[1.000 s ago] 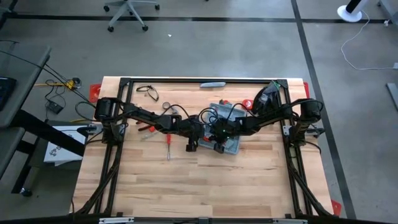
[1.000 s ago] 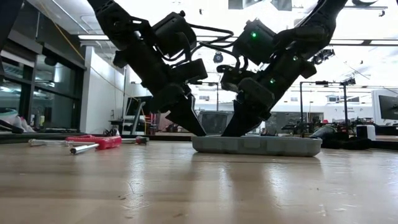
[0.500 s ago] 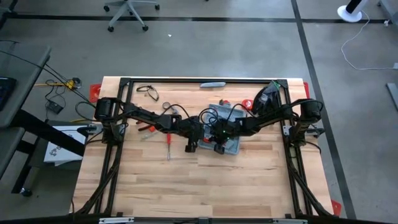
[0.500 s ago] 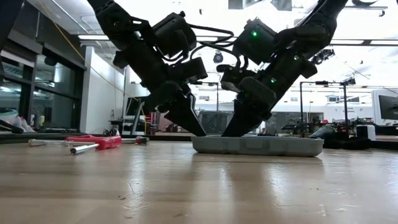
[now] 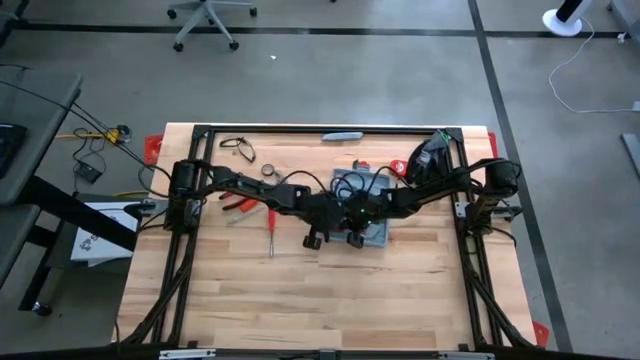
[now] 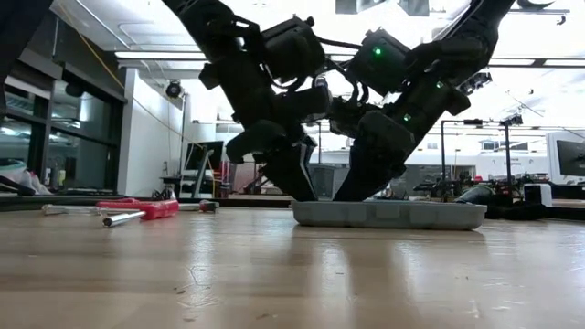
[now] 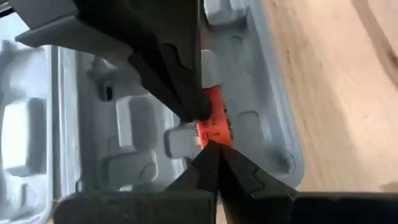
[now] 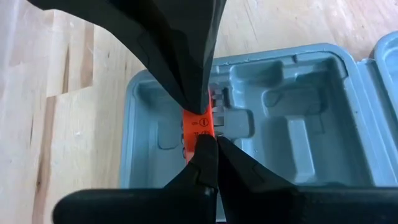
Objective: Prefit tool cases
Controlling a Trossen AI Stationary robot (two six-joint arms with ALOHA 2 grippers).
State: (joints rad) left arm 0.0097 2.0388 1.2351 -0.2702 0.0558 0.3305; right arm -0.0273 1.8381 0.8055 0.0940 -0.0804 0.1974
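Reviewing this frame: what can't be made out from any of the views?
- The orange tool in the open tool case: both wrist views show only a strip; each pincer's own fingers cover the rest.
- Which pincer, left or right, truly grips it: both are shut right at it.
- The case's inside: low view shows only its side wall.
- The small items at the table's far edge: too small in the high view.
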